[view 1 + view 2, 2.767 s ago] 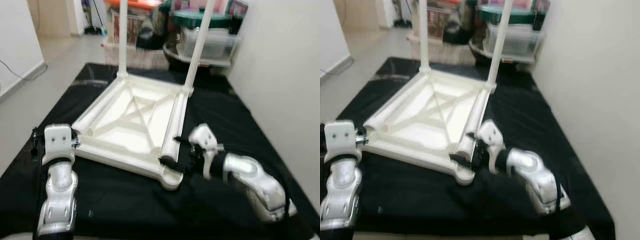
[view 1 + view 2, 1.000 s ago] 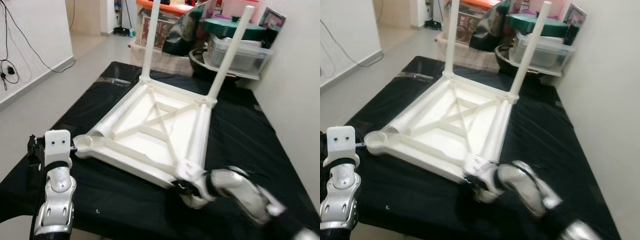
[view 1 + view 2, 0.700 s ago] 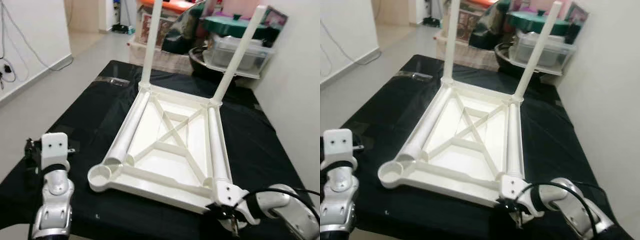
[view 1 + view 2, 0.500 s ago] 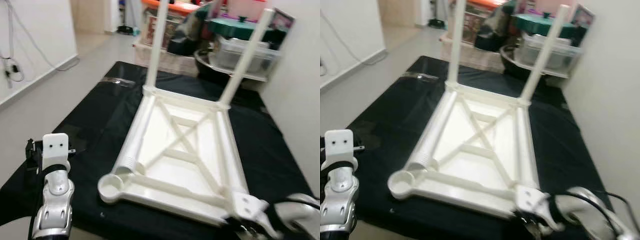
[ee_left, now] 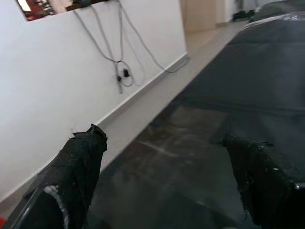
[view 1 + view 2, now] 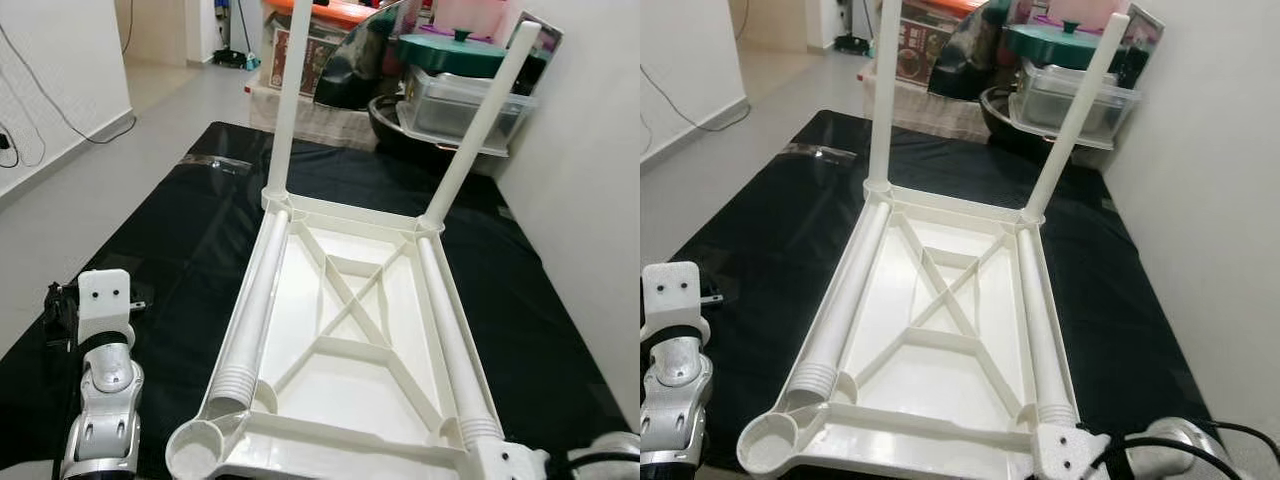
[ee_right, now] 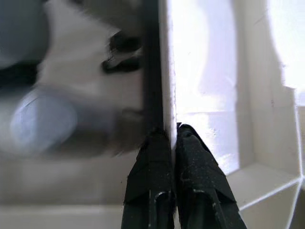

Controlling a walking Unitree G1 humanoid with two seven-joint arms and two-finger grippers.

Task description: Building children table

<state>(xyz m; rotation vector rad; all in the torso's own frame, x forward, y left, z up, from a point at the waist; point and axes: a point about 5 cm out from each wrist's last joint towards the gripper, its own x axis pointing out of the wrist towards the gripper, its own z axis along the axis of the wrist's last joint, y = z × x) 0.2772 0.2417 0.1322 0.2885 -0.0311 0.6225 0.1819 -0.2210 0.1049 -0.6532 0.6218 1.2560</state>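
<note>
Lying inverted on a black mat [image 6: 190,215], the table [image 6: 350,350] points two legs [image 6: 1072,118] upward; right gripper [image 7: 172,138] pinches its near edge, while left gripper [image 5: 167,162] hovers spread, empty, beside it.

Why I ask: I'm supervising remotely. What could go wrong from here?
The right hand pinches a thin rim of the upturned table frame; it could slip.
The lying legs look loose and may roll off if the frame tilts.
The upright legs stand near the storage boxes and might knock them.
</note>
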